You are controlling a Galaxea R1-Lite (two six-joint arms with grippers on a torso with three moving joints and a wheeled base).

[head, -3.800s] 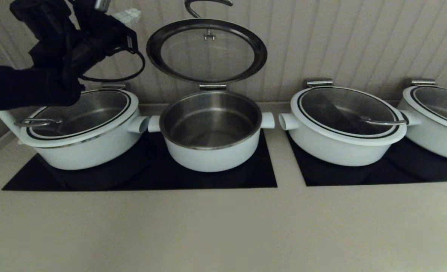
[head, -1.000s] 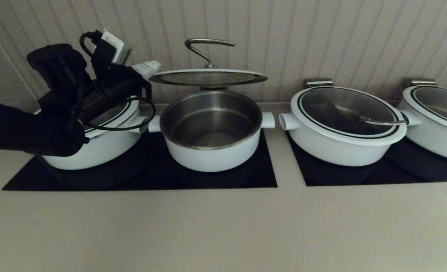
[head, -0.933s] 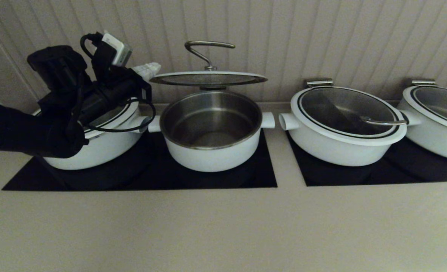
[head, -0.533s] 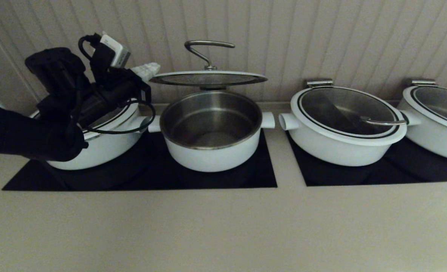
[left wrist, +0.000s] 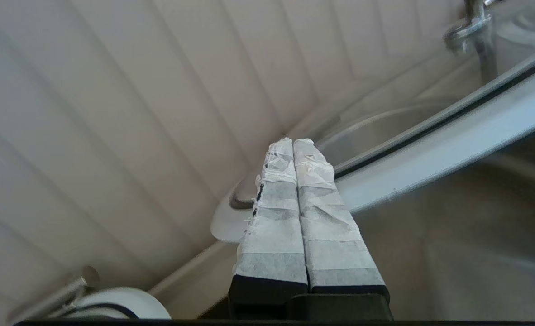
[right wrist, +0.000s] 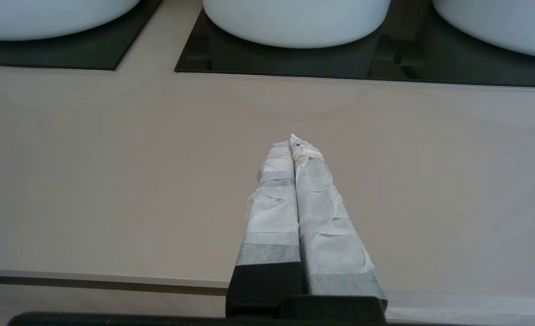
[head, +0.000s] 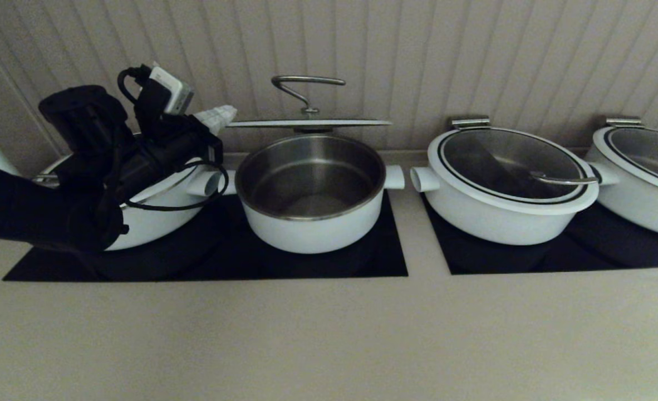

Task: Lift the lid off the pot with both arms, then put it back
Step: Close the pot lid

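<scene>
Wide covered pot to the right, another at the far right, a third on the left half hidden behind the left arm. Black cooktop panels set in a beige counter, ribbed wall behind. Lid level above the open pot, hinged at the back, white rim edge-on, steel handle on top. Left gripper pinched shut, empty, tips by the lid's rim. Right gripper closed, empty, above the counter.
</scene>
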